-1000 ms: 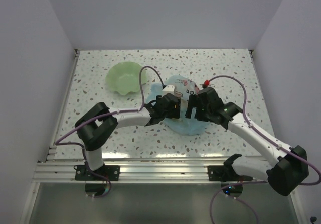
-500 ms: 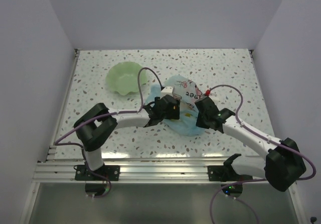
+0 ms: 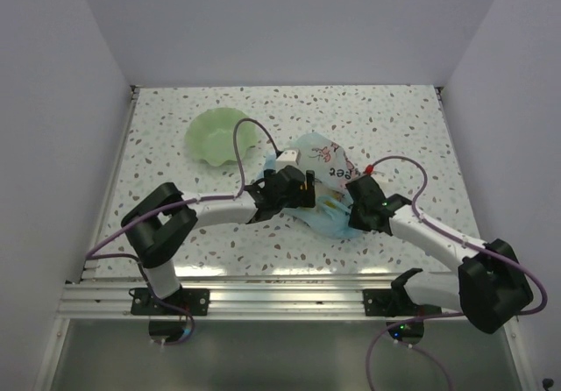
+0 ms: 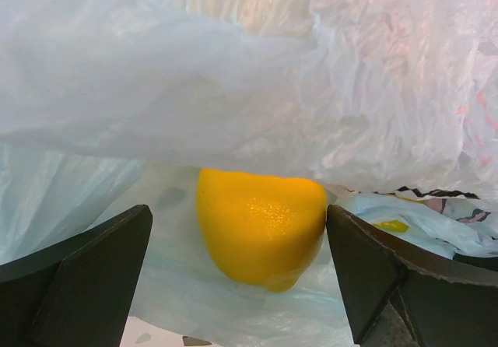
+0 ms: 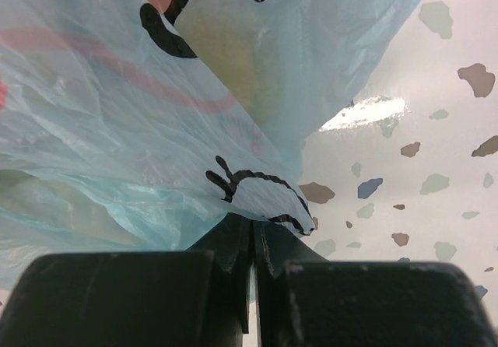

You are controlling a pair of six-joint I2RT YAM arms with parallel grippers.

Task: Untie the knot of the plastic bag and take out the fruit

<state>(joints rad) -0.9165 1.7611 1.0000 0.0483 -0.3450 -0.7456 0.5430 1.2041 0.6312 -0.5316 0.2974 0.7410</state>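
The light-blue plastic bag (image 3: 323, 158) lies mid-table, its cartoon print facing up. My left gripper (image 3: 301, 189) is pushed in under the bag's film and stands open (image 4: 237, 222). A yellow fruit (image 4: 261, 226) lies between the fingers on the bag's lower layer. It is close against the right finger (image 4: 381, 273) and apart from the left one. My right gripper (image 3: 358, 212) is shut on a fold of the plastic bag (image 5: 156, 121) at its near right edge, with the film pinched at the fingertips (image 5: 253, 224). The knot is out of view.
A pale green wavy-rimmed bowl (image 3: 217, 137) stands at the back left of the speckled table (image 3: 394, 119). White walls close in the table on the left, right and far sides. Purple cables loop over both arms above the bag.
The right gripper has shut on the bag's edge and drawn back toward the near side. The left gripper's jaws have opened wider inside the bag.
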